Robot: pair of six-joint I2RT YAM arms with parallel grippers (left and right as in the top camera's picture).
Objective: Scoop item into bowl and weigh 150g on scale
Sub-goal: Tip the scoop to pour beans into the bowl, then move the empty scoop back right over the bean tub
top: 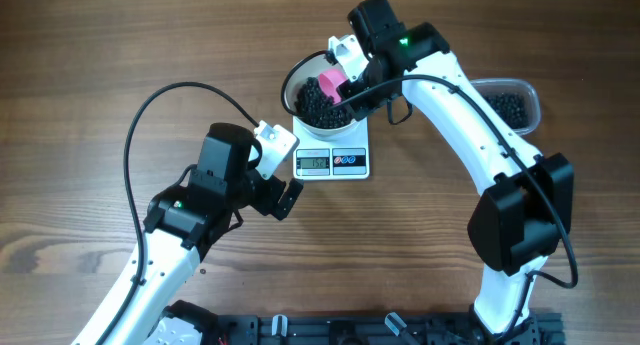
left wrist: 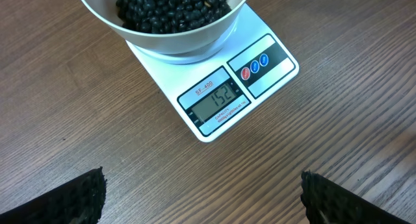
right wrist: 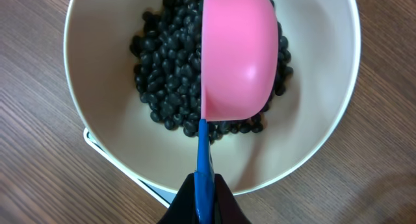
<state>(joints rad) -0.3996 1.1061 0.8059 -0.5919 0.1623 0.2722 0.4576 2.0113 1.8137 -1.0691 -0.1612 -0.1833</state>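
Your right gripper (right wrist: 205, 199) is clamped shut on the thin blue handle (right wrist: 203, 152) of a pink scoop (right wrist: 237, 55), with the handle pinched edge-on between the two dark fingers. Straight ahead of those fingertips the scoop's cup is rolled over so that you see its smooth rounded outside, and it hangs inside the white bowl (right wrist: 312, 139). Below and to the left of the cup lies the heap of small black beans (right wrist: 166, 68); they cover the bottom of the bowl, and its upper wall is bare all round. The bowl sits on the white scale (left wrist: 273, 42), whose corner shows under the rim on the near side of the right gripper. Your left gripper (left wrist: 205, 201) stands with its jaws wide apart and nothing between them, well above the wooden table (left wrist: 78, 120). Ahead of it, facing its camera, are the scale's grey display (left wrist: 218, 97) and the small red and blue buttons (left wrist: 255, 66). The display shows three digits, the last of them hard to read. In the overhead view a clear tub (top: 510, 100) holding more beans sits well to the right of the right gripper, beside that arm.
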